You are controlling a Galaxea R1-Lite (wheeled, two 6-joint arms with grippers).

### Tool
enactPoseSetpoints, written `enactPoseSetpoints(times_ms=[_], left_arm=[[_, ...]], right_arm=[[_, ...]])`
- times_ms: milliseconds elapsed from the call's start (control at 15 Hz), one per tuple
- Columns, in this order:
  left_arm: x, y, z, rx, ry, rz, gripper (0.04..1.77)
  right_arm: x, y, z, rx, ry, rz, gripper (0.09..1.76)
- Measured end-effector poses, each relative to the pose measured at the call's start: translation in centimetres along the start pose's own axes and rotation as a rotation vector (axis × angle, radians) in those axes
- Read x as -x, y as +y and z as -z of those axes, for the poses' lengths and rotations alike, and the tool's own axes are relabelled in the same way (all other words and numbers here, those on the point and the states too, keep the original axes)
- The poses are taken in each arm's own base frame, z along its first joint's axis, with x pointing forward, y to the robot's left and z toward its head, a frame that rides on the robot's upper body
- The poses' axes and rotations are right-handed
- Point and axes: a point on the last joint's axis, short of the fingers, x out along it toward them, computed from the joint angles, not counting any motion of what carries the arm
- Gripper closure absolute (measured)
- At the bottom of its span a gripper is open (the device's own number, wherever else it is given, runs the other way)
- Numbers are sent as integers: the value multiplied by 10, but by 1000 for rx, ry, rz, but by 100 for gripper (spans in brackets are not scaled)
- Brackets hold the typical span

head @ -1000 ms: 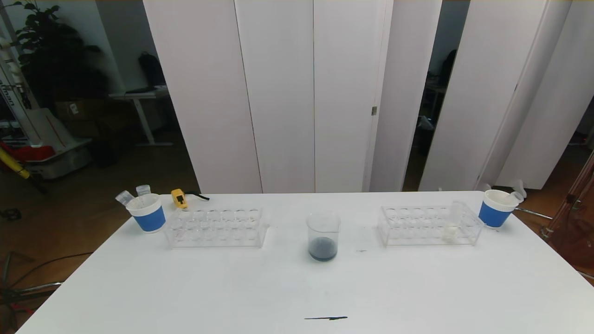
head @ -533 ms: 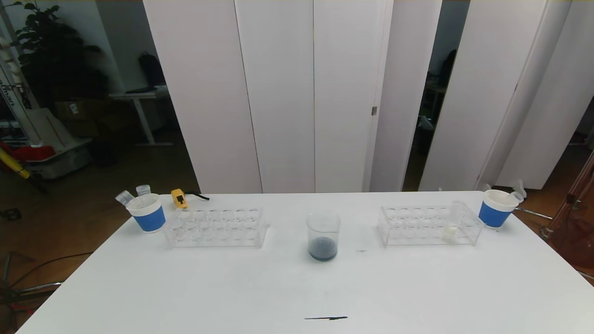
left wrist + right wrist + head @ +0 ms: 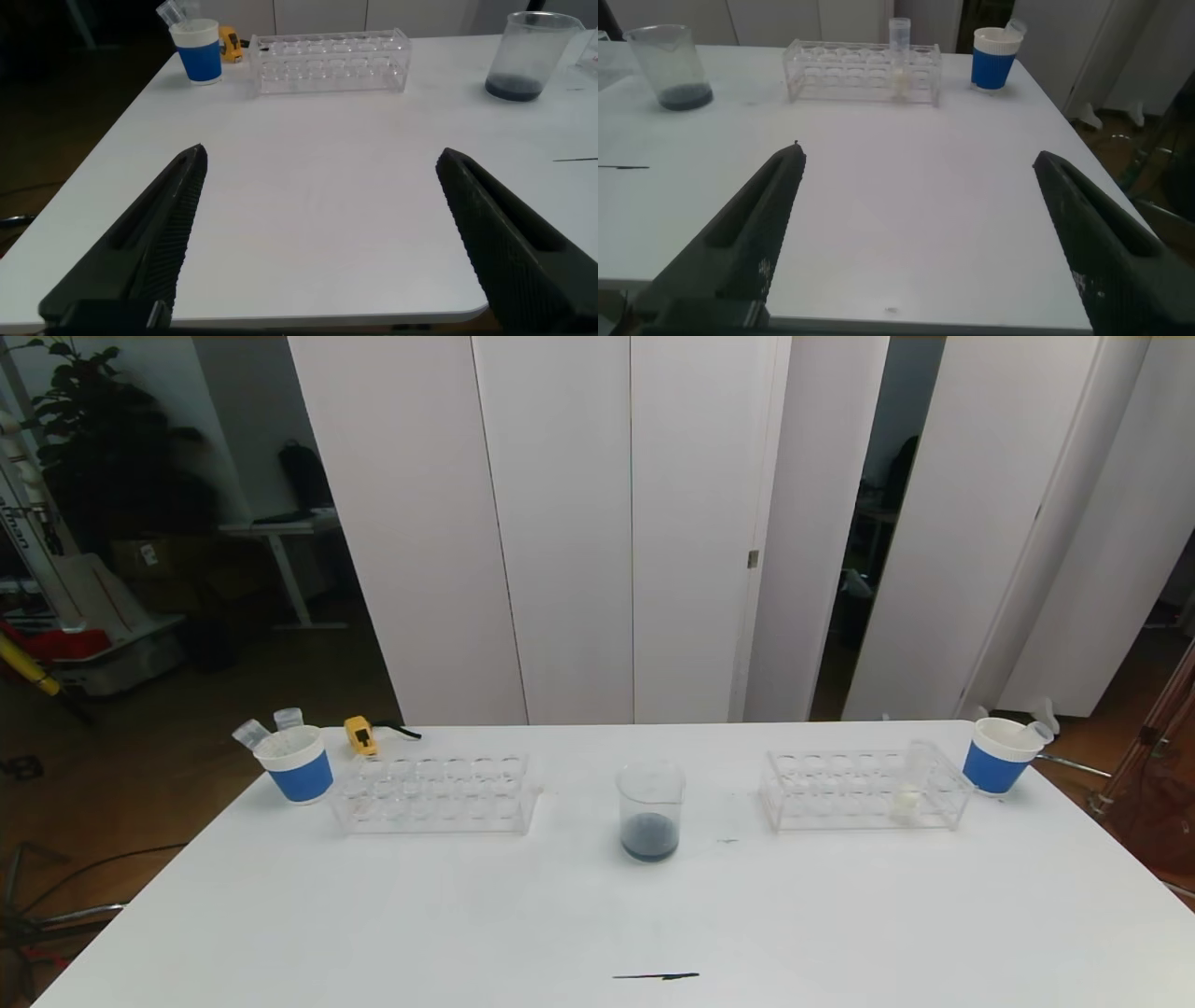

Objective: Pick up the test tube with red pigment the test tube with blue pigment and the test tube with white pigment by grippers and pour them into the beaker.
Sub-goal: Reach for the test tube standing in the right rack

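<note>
I found both arms parked at the table's (image 3: 597, 915) near edge: left gripper (image 3: 322, 243) and right gripper (image 3: 920, 238) had fingers spread wide, holding nothing. The beaker (image 3: 650, 810) stood mid-table with dark liquid. The test tube with white pigment (image 3: 910, 782) stood upright in the right rack (image 3: 864, 791).

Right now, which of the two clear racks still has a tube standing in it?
The right rack, beside the right blue-banded cup. It holds the test tube with white pigment near its right end; the left rack shows only empty holes.
</note>
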Motion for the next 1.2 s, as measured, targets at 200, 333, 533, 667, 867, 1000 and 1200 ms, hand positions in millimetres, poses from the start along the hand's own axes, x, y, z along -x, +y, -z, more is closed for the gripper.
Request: enactPoseSetpoints(times_ms=[200, 333, 533, 667, 867, 1000, 1200], left_arm=[[0, 0, 0, 0, 0, -1, 6], [0, 0, 0, 0, 0, -1, 6], [0, 0, 0, 0, 0, 0, 6], [0, 0, 0, 0, 0, 0, 6], [0, 0, 0, 0, 0, -1, 6], [0, 0, 0, 0, 1, -1, 6], [0, 0, 0, 0, 1, 0, 6]], right_arm=[[9, 0, -35, 0, -19, 4, 10], [9, 0, -67, -3, -32, 5, 10], [-3, 0, -115, -4, -40, 11, 10], [-22, 0, -144, -4, -42, 14, 10], [-62, -1, -176, -4, -32, 18, 10], [-95, -2, -187, -14, -11, 22, 10], [-154, -4, -187, -38, 34, 50, 10]])
